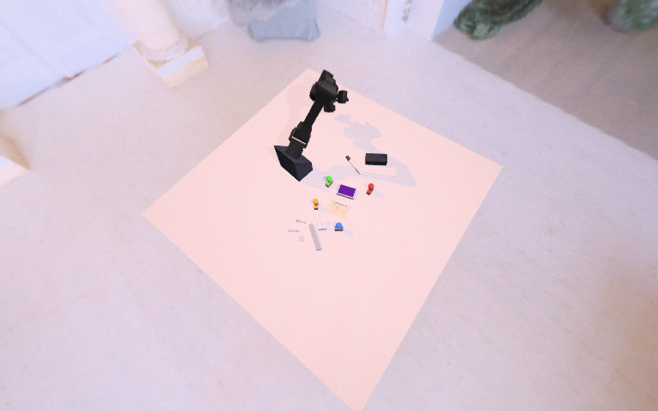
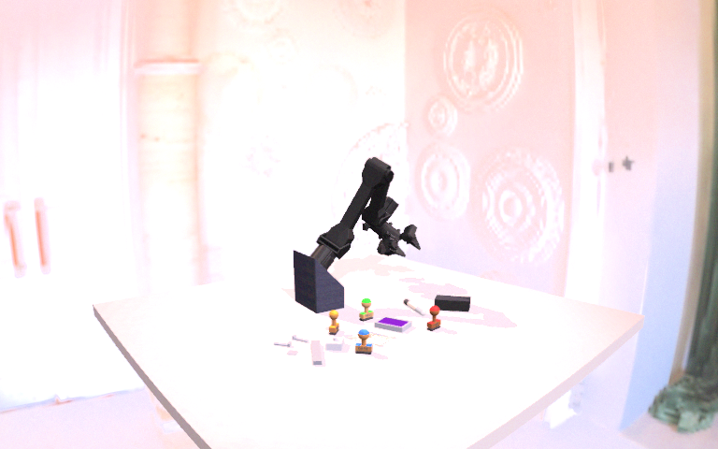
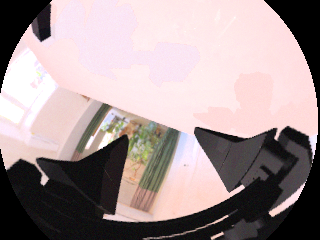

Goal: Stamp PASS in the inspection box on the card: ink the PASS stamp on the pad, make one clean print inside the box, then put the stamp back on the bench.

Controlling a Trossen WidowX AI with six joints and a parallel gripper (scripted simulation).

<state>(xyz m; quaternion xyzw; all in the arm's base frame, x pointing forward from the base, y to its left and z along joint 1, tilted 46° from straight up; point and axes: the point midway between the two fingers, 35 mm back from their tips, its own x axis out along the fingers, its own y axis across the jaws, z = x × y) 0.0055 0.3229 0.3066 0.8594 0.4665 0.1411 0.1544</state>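
My gripper is open and empty, high above the back of the bench and away from the stamps. Four stamps stand upright: green-topped, red-topped, orange-topped and blue-topped. Their lettering is too small to read, so I cannot tell which says PASS. The purple ink pad lies open between the green and red stamps. The cream card lies in front of the pad; its marks are too small to read.
A black block and a marker lie behind the pad. A white block sits left of the blue stamp, near a long grey bar and small pale parts.
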